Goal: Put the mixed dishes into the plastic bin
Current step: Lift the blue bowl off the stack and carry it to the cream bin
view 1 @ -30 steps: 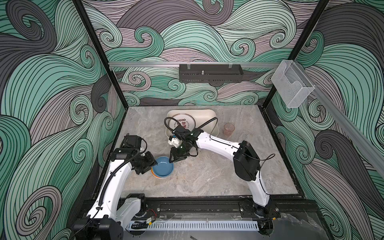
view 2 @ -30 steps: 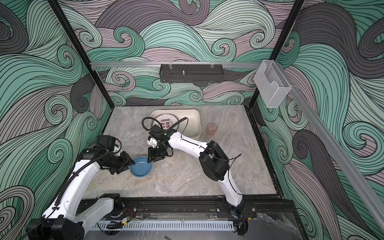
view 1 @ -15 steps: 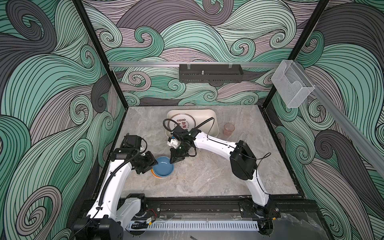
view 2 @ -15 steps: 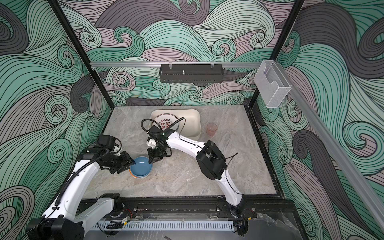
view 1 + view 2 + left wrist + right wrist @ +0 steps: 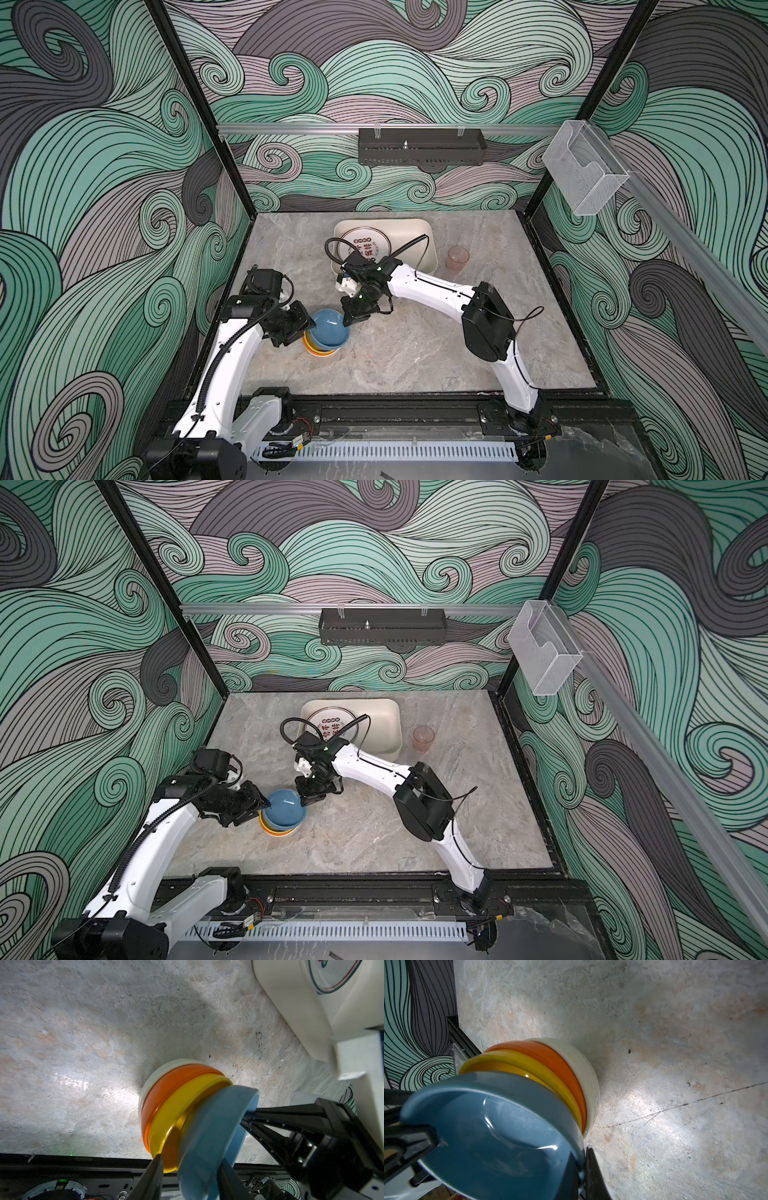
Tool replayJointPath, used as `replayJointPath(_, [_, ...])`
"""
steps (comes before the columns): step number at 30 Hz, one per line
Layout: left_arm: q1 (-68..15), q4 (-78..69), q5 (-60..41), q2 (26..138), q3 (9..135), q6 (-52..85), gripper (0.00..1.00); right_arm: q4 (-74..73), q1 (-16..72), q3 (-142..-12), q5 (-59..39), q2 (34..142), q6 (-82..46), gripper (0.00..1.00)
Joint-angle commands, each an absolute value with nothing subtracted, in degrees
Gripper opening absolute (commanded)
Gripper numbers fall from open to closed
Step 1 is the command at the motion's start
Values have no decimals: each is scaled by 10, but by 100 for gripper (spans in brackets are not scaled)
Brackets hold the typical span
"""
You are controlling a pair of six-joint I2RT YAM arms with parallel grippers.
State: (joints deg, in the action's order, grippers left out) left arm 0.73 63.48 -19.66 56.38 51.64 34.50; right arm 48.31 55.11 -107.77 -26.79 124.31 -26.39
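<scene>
Four nested bowls stand at the table's front left: cream (image 5: 151, 1080) at the bottom, then orange (image 5: 166, 1088), yellow (image 5: 176, 1109) and, on top, a tilted blue bowl (image 5: 328, 330) (image 5: 284, 810) (image 5: 492, 1130). My left gripper (image 5: 308, 326) (image 5: 264, 806) (image 5: 191, 1159) is partly open across the yellow and blue rims on the stack's left side. On the right side my right gripper (image 5: 347, 322) (image 5: 301, 802) (image 5: 582, 1153) is shut on the blue bowl's rim. The cream plastic bin (image 5: 430, 237) (image 5: 395, 717) sits at the back with a white plate (image 5: 363, 245) inside.
A translucent pinkish cup (image 5: 458, 258) (image 5: 423, 737) stands on the table right of the bin. A black perforated tray (image 5: 422, 151) hangs on the back wall and a clear acrylic box (image 5: 584, 174) on the right rail. The right forearm (image 5: 436, 291) stretches in front of the bin.
My right gripper has come down to the blue bowl and shut on its right rim. The left arm and its gripper have stayed put.
</scene>
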Motion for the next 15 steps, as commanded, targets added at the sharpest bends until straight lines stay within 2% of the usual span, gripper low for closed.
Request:
replayJointPath(1, [12,658,-177,551,557,338,46,493,549,-1071,-236,1188,-251,0])
replayJointPath(15, [12,629,-190,522,588,341,46,496,505,-1024,-210,1115,-239,0])
